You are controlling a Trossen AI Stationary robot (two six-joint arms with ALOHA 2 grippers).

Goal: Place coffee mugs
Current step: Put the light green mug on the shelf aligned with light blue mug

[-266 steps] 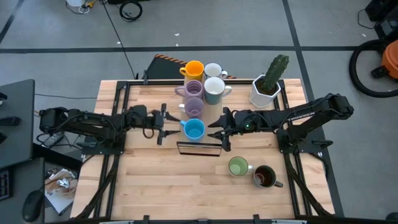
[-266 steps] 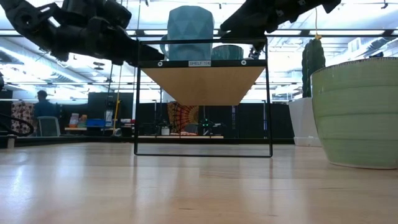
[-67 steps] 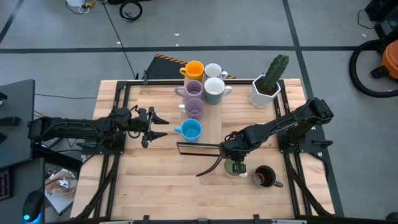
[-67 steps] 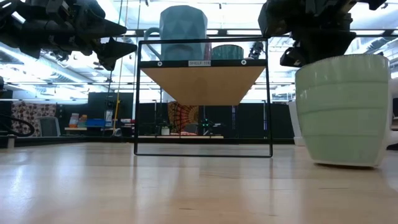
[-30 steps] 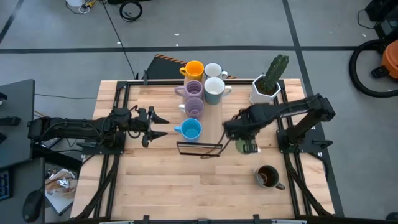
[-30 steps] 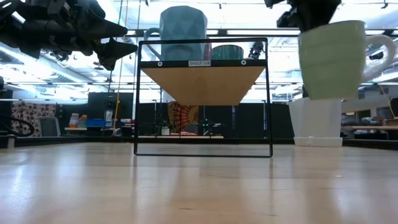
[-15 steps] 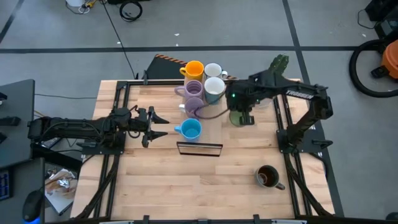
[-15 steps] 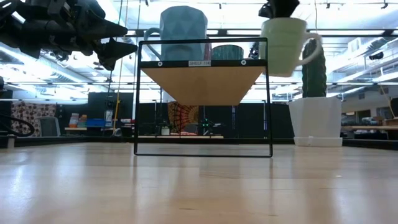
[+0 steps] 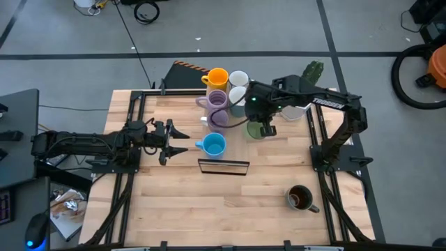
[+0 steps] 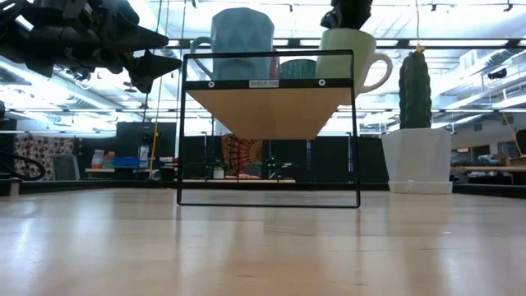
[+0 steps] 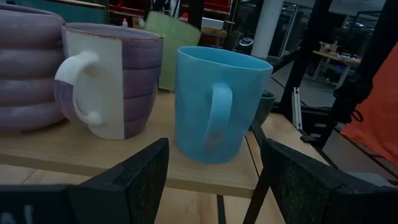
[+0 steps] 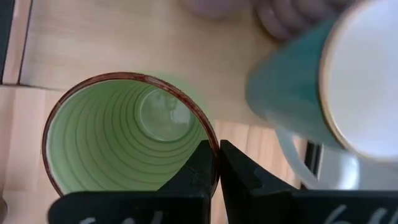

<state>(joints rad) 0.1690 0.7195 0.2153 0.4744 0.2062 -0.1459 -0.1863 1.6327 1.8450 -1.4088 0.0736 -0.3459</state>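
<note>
Six ceramic mugs (image 9: 219,104) cluster on the raised wooden shelf (image 9: 240,143); the right hand (image 9: 263,124) holds a green ribbed mug (image 9: 256,130) at their right. A dark brown mug (image 9: 298,198) stands on the surface (image 9: 174,202) near the front right.

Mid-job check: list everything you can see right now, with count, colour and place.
green mug: 1, pale green, held above the shelf's right side
blue mug: 1, blue, shelf front
purple mugs: 2, purple, shelf middle
orange mug: 1, orange, shelf back
white mugs: 2, white inside, shelf back right
brown mug: 1, dark, table front right
cactus pot: 1, white, table back right
shelf: 1, wood, black frame
left gripper: open, left of blue mug
right gripper: shut on green mug's rim
</note>
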